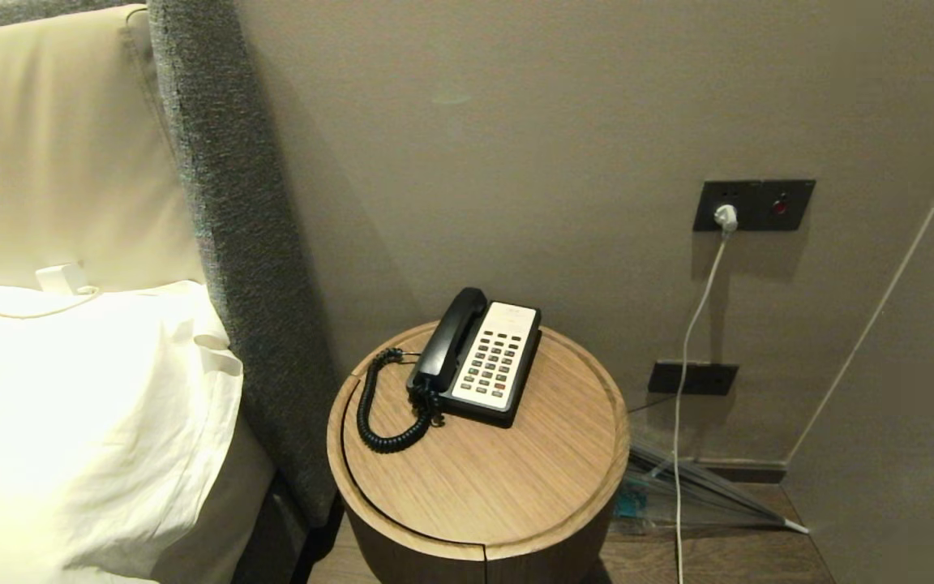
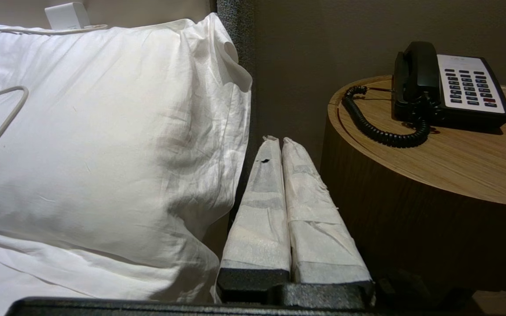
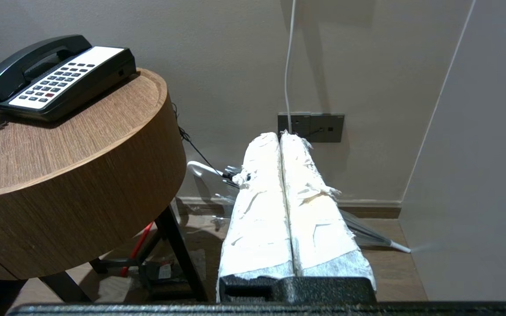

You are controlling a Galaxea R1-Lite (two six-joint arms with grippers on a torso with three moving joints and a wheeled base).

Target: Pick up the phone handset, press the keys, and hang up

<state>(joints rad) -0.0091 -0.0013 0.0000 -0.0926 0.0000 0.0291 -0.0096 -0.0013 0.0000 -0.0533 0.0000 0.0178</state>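
Currently both arms are parked low, pincers pressed together and empty. The left gripper (image 2: pixel 281 140) sits between pillow (image 2: pixel 103 145) and round wooden table (image 1: pixel 516 487); the glossy curved phone handset (image 1: pixel 452 337) lies cradled above it, long axis toward the wall, beside the grey keys (image 1: pixel 491 365). The right gripper (image 3: pixel 280 135) sits farther from the handset.

The left hand (image 2: pixel 281 141) has its fingers pressed together (white wrapping on both); the right hand (image 3: pixel 280 136) the same, holding nothing.
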